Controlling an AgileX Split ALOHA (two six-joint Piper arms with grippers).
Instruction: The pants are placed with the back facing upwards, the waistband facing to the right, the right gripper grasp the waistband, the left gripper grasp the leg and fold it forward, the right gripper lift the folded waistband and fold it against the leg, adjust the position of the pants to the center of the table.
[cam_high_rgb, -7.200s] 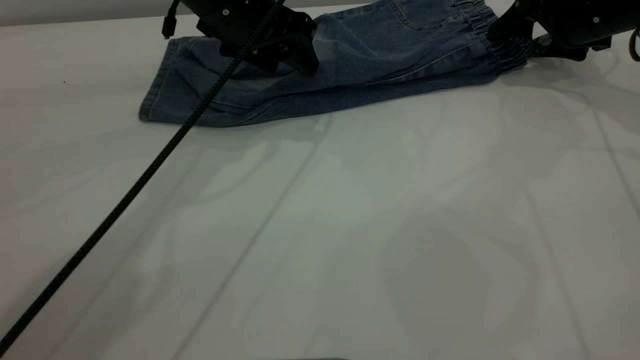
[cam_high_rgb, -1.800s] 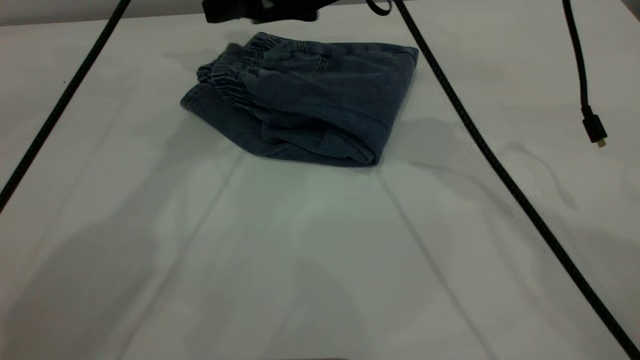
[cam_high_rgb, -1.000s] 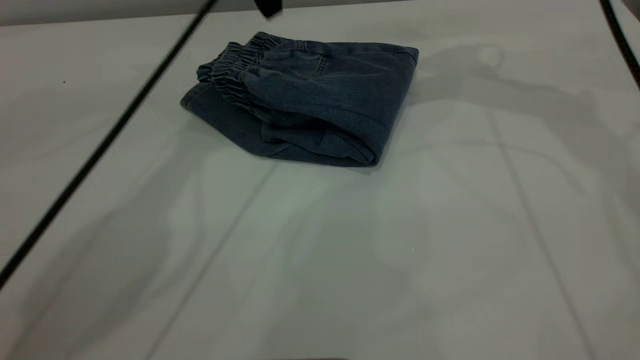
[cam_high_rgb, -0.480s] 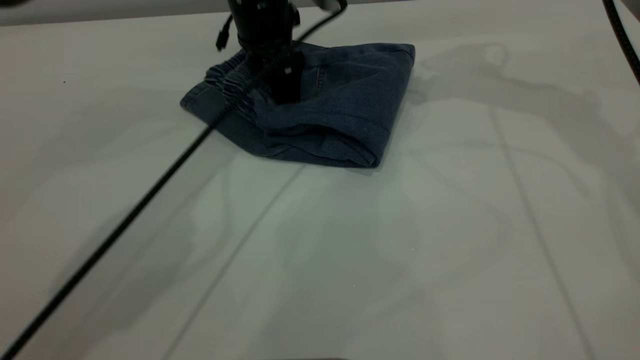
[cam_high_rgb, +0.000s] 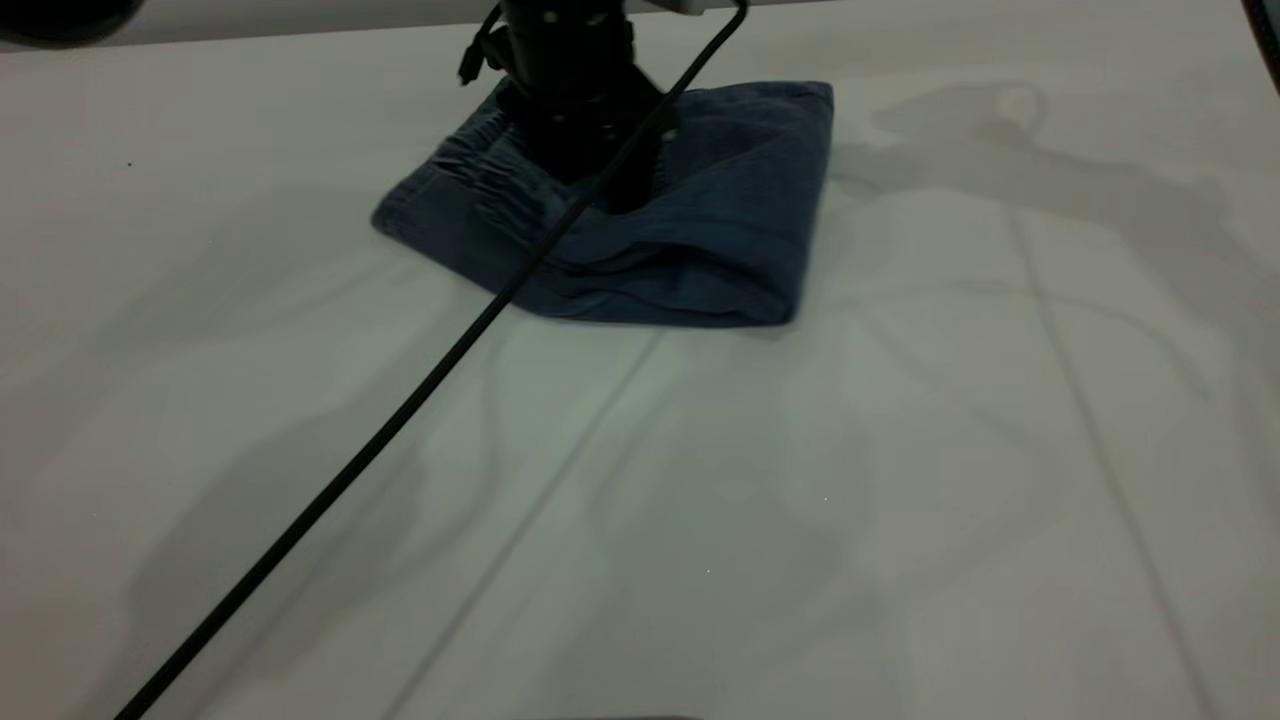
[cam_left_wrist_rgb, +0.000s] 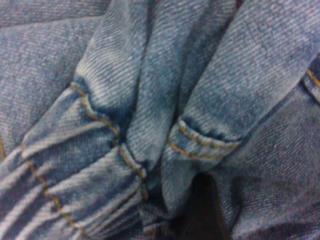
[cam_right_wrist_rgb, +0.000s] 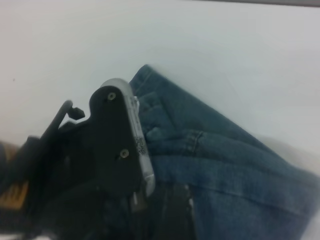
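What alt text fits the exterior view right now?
The left end effector presses down on top of the folded pants, beside the gathered waistband. Its black cable runs diagonally across the white table.

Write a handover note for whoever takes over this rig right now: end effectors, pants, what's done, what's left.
Left end effector: down on top of the folded pants, beside the waistband.
Right end effector: out of sight; its wrist camera watches the pants from a distance.
Done: both folds; the pants lie as a compact bundle on the table.
Left: slide the bundle to the table's centre; it sits near the far edge.
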